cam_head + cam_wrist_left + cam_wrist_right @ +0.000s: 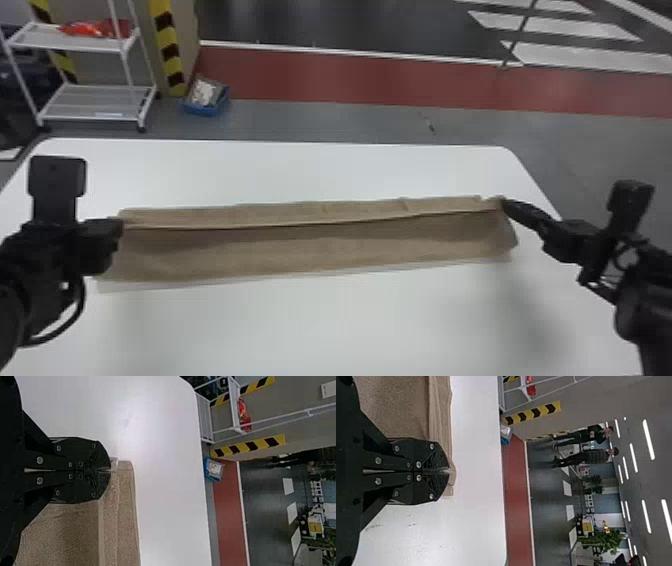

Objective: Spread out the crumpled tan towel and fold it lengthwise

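The nubbly tan towel is lying across the smooth white bench as a long strip, one edge folded over. I'm clamping that edge's ends with my left pincer and inward-slanting right pincer.

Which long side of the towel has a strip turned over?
The far long side, running between the left gripper and right gripper: a narrow strip is turned over there. The near long side of the tan towel shows no such strip.
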